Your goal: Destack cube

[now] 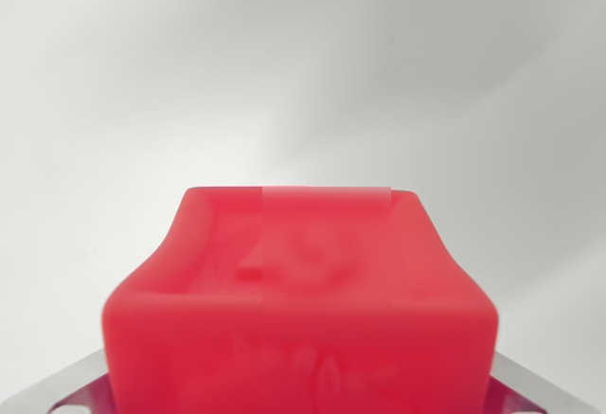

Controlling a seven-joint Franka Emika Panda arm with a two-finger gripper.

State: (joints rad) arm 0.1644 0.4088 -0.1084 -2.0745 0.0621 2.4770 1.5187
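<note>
Wrist view: red cube fills the lower frame, metal pincer parts flanking it — apparently pinching it for lifting, blurred.

Support surface: plain, pale grey-white, matte, fills the whole background of the wrist view. Soft diffuse shading runs diagonally across it, lighter toward the left, slightly darker at upper right. No seams, edges or markings discernible. View is blurred; whether anything rests directly on the surface cannot be told from this angle.
</note>
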